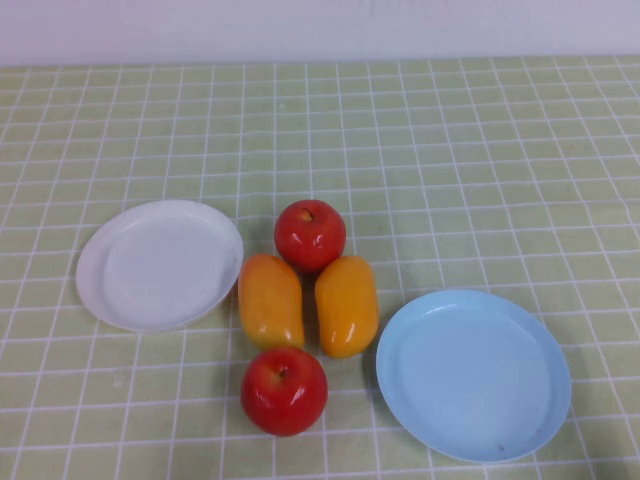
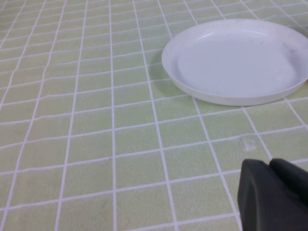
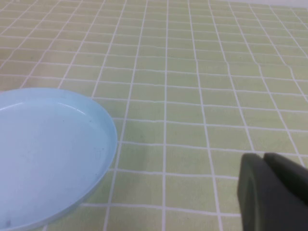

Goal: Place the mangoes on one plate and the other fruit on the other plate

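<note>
Sitting nearest the table's near edge: red apple [image 1: 284,389] and blue plate [image 1: 473,374], mangoes [image 1: 270,300] mid-table, white plate [image 1: 159,264] leftward. Nothing plated yet. Waiting off-table, left claw [image 2: 274,195] and right claw [image 3: 272,190], both shut and empty. Needing first a reach for fruit.

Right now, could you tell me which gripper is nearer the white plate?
The left. The left gripper sits just short of the white plate, while the right gripper is beside the blue plate, across the fruit.
</note>
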